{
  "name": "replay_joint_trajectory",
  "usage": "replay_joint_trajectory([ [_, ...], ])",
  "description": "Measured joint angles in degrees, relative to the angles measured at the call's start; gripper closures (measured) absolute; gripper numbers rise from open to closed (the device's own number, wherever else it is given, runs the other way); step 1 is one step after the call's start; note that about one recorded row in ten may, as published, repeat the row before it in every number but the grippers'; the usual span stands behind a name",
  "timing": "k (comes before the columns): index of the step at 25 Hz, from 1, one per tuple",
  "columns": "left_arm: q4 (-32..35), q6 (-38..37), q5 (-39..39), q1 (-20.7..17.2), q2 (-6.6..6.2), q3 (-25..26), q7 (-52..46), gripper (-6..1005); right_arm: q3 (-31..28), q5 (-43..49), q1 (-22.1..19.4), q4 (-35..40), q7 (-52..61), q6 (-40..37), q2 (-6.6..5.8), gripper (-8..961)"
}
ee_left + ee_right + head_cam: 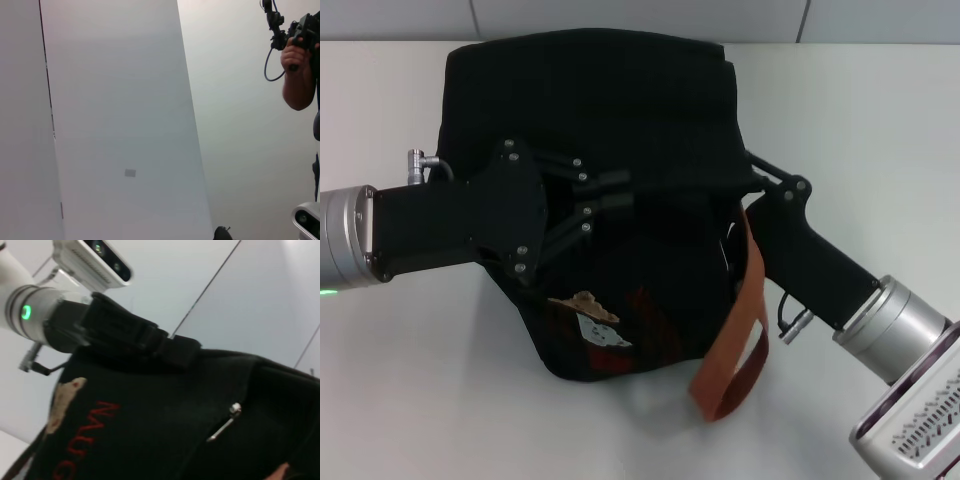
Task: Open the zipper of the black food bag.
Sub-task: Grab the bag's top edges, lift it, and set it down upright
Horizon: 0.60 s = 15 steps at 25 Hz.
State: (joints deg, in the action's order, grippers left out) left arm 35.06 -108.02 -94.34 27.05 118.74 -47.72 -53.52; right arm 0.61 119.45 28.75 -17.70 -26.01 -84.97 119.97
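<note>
Left gripper (620, 195), state unclear, on black food bag (610, 100) with partly readable red lettering (82, 440).

The black food bag (610, 120) sat on the white table (400, 380), one orange-brown strap (735, 340) trailing off its front. The left gripper (620, 205) pressed against its middle; the right gripper (752, 180) met its right edge.
</note>
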Motion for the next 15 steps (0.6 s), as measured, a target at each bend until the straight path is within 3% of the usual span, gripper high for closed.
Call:
replay_joint_trajectory([
  [15, 0.0, 0.0, 0.0, -0.1, 0.0, 0.0, 0.3, 903, -2.7, -0.1, -0.7, 0.3, 0.3, 0.7, 0.0, 494],
])
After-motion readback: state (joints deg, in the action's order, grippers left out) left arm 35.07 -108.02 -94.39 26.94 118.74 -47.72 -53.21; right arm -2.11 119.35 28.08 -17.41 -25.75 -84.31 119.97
